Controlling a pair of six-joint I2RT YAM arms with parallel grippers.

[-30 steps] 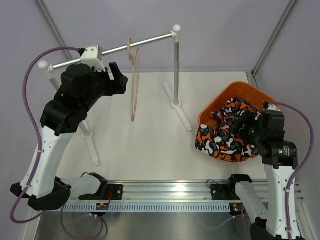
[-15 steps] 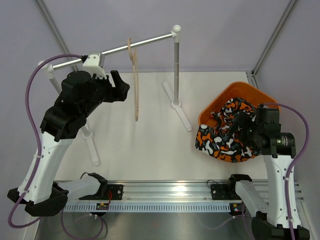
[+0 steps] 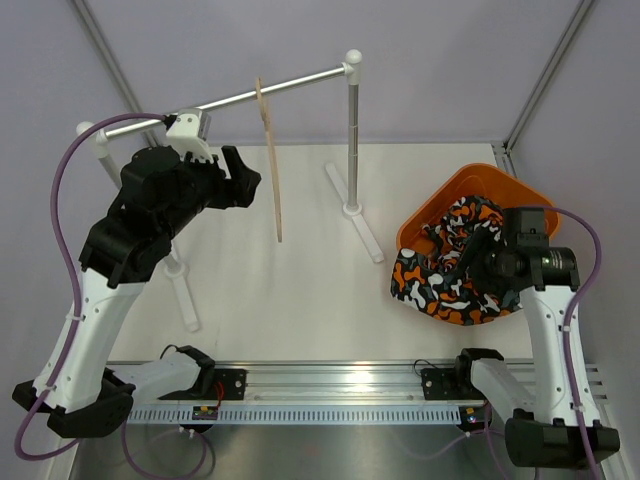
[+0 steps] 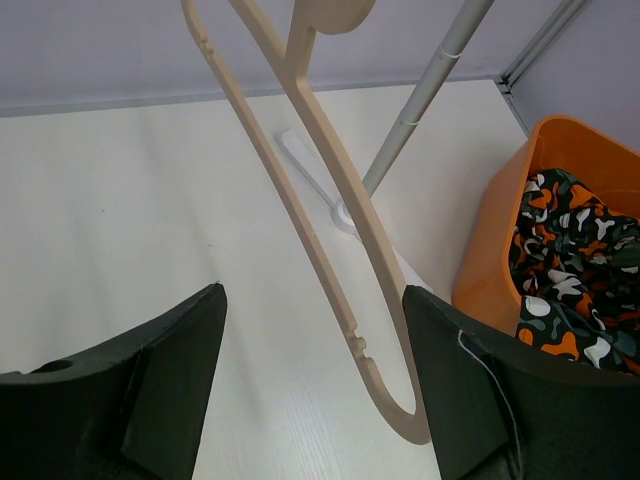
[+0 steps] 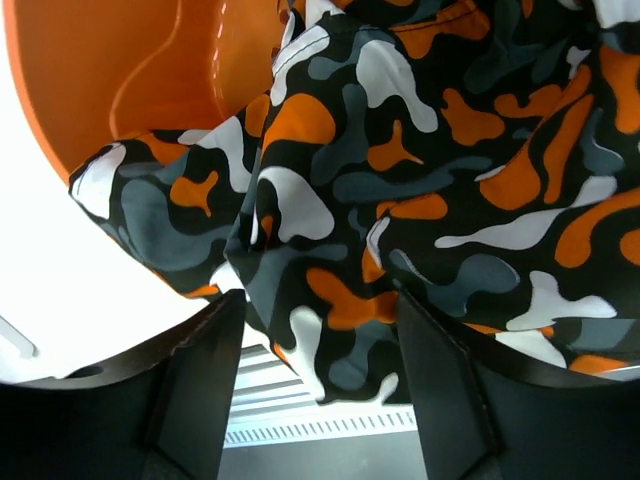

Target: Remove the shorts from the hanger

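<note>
The pale wooden hanger (image 3: 272, 170) hangs bare from the metal rail (image 3: 225, 98), seen edge on. In the left wrist view the hanger (image 4: 330, 210) reaches down between my fingers, its lower end close to the right one without touching. My left gripper (image 3: 243, 180) (image 4: 315, 385) is open and empty, just left of the hanger. The camouflage shorts (image 3: 450, 275) lie bunched in the orange basket (image 3: 500, 185) and spill over its front rim. My right gripper (image 3: 478, 252) (image 5: 315, 385) is open above the shorts (image 5: 400, 170), holding nothing.
The rail stands on two white-capped posts with long feet; the right post (image 3: 352, 140) is between the hanger and the basket, and shows in the left wrist view (image 4: 425, 90). The basket (image 4: 495, 240) sits at the table's right edge. An aluminium track (image 3: 330, 380) runs along the near edge.
My left gripper has barely moved. The hanger has turned edge on. My right wrist has shifted left over the shorts.
</note>
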